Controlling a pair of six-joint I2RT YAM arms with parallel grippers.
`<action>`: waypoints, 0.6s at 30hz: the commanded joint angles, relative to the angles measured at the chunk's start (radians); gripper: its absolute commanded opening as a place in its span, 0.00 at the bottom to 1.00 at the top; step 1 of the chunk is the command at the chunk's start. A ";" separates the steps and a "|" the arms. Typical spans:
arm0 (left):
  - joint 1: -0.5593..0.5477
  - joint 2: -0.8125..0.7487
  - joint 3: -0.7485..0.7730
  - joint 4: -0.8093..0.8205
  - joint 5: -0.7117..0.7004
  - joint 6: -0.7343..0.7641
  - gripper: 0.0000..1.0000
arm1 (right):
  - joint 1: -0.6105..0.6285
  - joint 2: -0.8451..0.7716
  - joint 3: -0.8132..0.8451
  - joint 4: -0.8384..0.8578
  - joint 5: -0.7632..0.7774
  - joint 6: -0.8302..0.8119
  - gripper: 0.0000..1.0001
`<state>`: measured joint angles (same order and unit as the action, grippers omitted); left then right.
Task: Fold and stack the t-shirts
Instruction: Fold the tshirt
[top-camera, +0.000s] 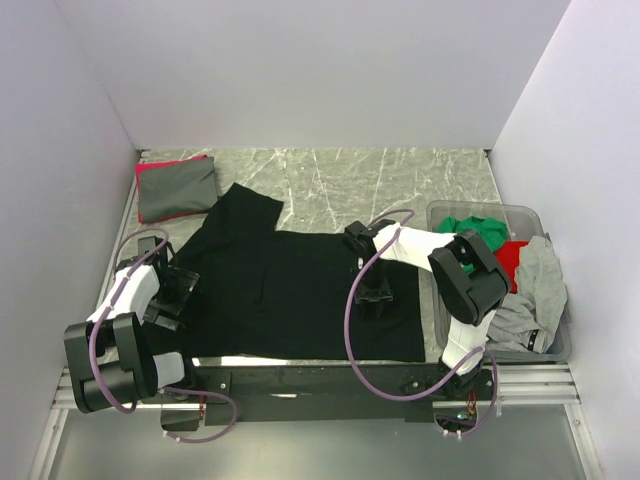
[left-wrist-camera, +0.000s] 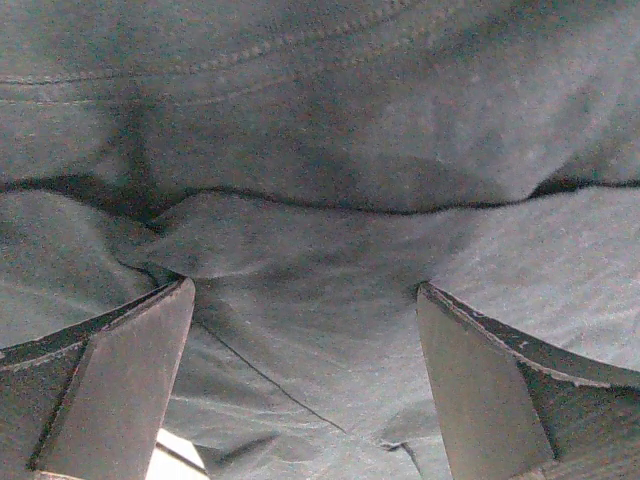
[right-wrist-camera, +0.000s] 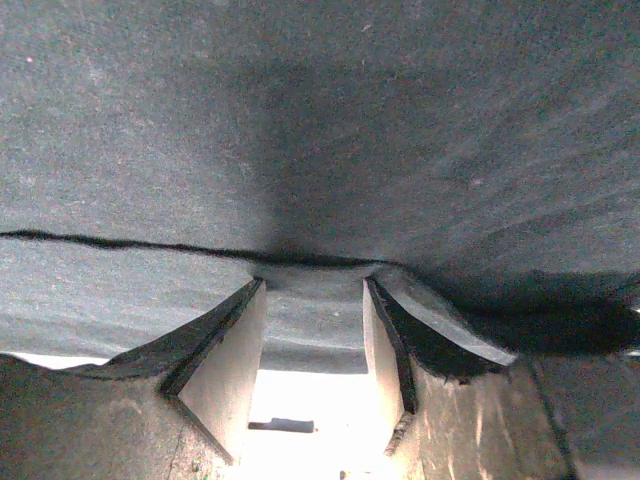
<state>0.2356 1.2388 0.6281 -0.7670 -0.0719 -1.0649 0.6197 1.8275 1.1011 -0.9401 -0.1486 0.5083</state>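
Top external: fixed high above and behind the arm bases, facing down and forward, far enough back to take in the whole table (top-camera: 400, 180), both arms, the black t-shirt (top-camera: 300, 290) and the clear bin (top-camera: 470, 206).

Left wrist: mounted just behind the left gripper (left-wrist-camera: 305, 300), looking out along its fingers (left-wrist-camera: 120, 380), very close to cloth at the shirt's left side.

Right wrist: mounted behind the right gripper (right-wrist-camera: 313, 290), equally close, facing the shirt's right half.

Shared between top and each wrist view: that gripper and its patch of shirt.
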 joint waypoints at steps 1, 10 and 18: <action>0.004 -0.024 0.015 -0.066 -0.051 -0.024 0.99 | 0.011 0.000 -0.027 -0.002 0.043 0.010 0.51; -0.001 0.008 0.252 -0.042 -0.071 0.060 0.99 | 0.009 -0.017 0.201 -0.129 0.147 -0.019 0.52; -0.131 0.068 0.372 0.113 -0.088 0.146 0.98 | -0.035 0.009 0.293 -0.089 0.167 -0.033 0.54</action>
<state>0.1589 1.2861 0.9558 -0.7395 -0.1410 -0.9798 0.6094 1.8313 1.3922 -1.0332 -0.0078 0.4866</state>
